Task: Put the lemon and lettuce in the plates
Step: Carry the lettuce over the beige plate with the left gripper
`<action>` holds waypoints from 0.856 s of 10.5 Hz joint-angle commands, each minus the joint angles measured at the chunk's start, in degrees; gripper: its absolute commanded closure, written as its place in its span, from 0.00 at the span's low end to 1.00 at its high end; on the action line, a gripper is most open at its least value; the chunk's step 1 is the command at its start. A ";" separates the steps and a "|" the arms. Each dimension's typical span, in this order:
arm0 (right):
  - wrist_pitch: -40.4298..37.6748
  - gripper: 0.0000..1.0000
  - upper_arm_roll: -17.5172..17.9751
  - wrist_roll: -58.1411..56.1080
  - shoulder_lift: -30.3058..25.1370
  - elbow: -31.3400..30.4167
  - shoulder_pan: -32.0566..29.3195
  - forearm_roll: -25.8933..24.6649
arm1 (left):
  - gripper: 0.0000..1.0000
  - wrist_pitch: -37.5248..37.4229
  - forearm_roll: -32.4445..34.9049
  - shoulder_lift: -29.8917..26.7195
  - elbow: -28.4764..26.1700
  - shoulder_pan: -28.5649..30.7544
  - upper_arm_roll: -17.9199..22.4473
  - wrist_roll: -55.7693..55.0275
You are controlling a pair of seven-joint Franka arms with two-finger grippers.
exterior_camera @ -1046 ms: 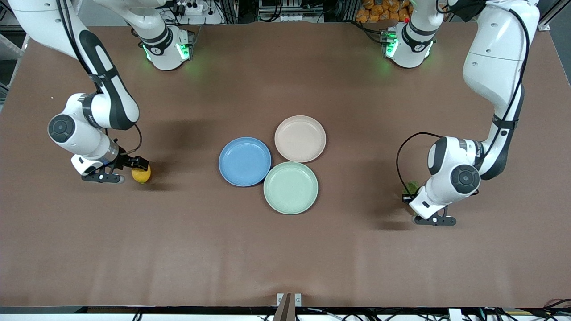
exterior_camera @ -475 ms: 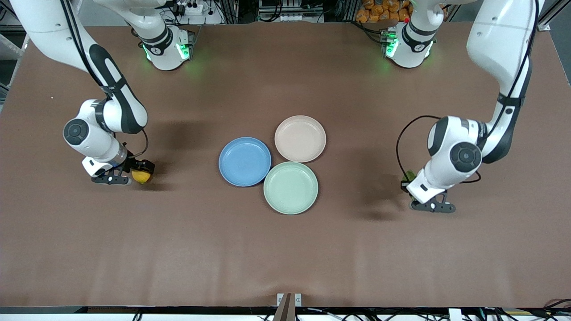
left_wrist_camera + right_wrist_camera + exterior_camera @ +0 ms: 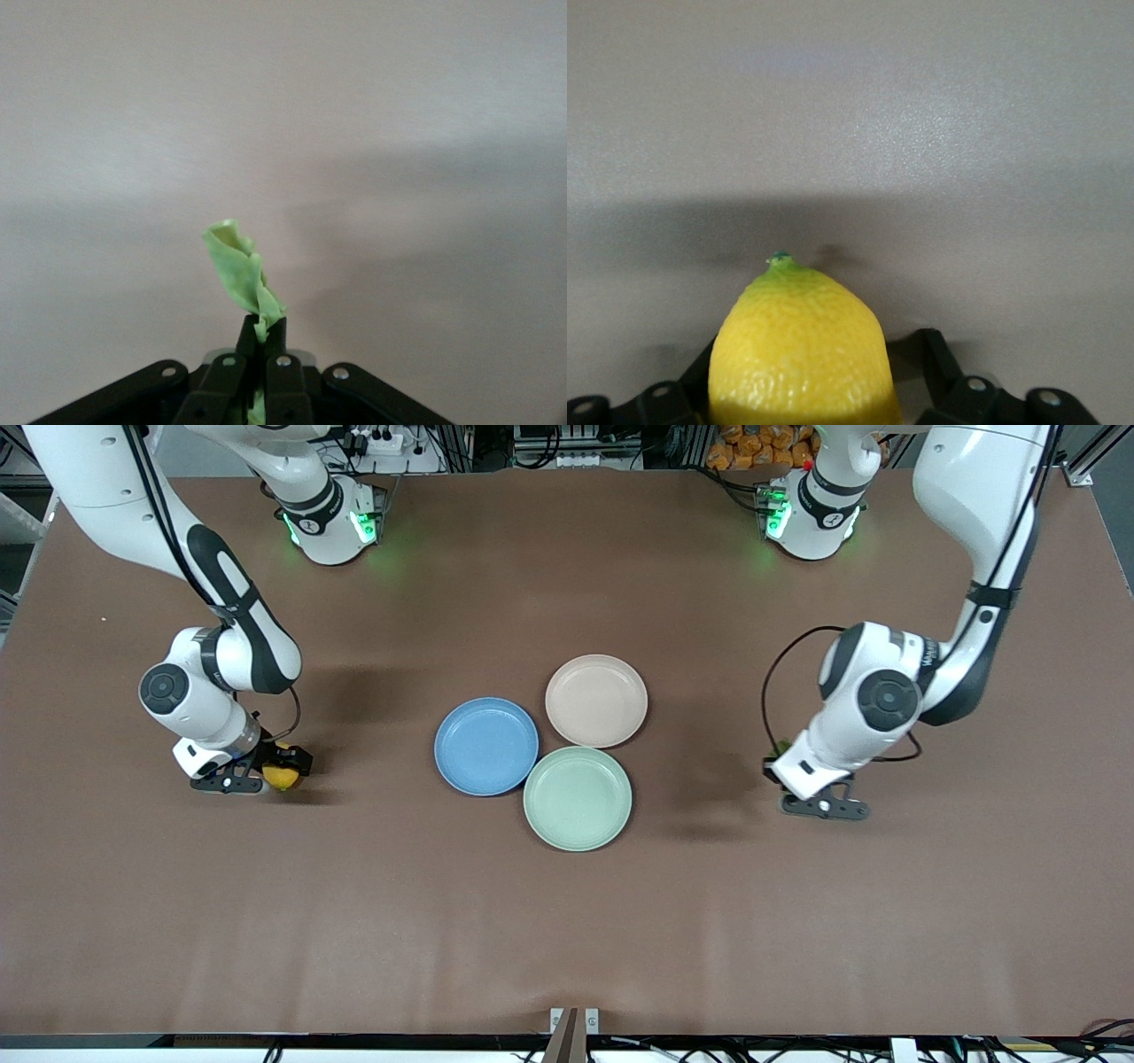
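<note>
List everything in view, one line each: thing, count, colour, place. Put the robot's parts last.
blue plate: 1, blue, mid-table, touching the mint-green plate.
beige-pink plate: 1, beige-pink, farthest of the three from the front camera.
mint-green plate: 1, pale green, nearest the front camera.
lemon: 1, yellow, in the right gripper.
lettuce: 1, green, pinched in the left gripper.
table: 1, brown.
right gripper: 1, black, over the right arm's end of the table.
left gripper: 1, black, over the left arm's end of the table.
</note>
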 commanded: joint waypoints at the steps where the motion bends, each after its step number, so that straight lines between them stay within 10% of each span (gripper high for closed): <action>1: 0.80 0.54 0.36 0.01 0.20 -0.83 0.14 0.63 | 1.00 -2.55 0.85 -1.54 -0.96 0.41 -5.22 -7.74; 9: -8.16 0.61 3.60 3.07 -1.73 3.55 0.06 0.63 | 1.00 -2.47 0.85 -0.40 -0.17 -9.95 -10.16 -25.86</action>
